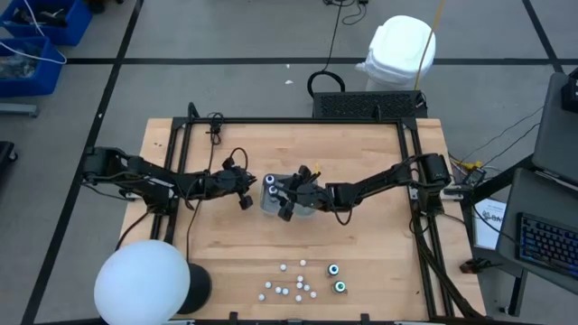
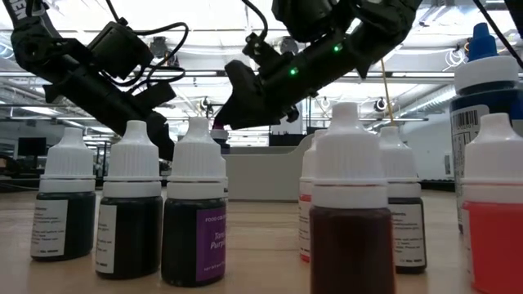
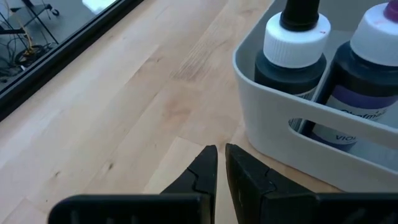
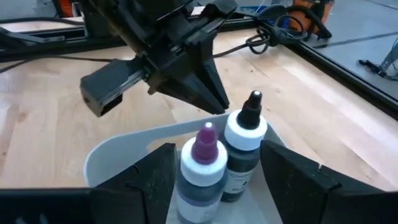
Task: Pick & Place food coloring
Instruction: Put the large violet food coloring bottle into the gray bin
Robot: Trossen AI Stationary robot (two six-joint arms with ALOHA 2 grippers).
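Several small food coloring bottles [image 1: 300,282] stand on their bases near the table's near edge. They fill the low view's foreground as white-capped bottles [image 2: 194,212]. Two more bottles, one purple-tipped [image 4: 202,163] and one black-tipped [image 4: 245,144], stand inside a small grey bin [image 1: 271,197] at mid-table. My right gripper [image 4: 217,152] is open over the bin, with one finger on either side of the two bottles. My left gripper [image 3: 221,163] is shut and hovers low beside the bin's left wall [image 3: 292,134].
The grey bin [image 2: 263,171] sits beneath the right gripper. A white globe lamp [image 1: 143,282] stands at the table's near left corner. A black frame rail [image 1: 298,122] runs along the far edge. Bare wood lies between the bin and the bottle cluster.
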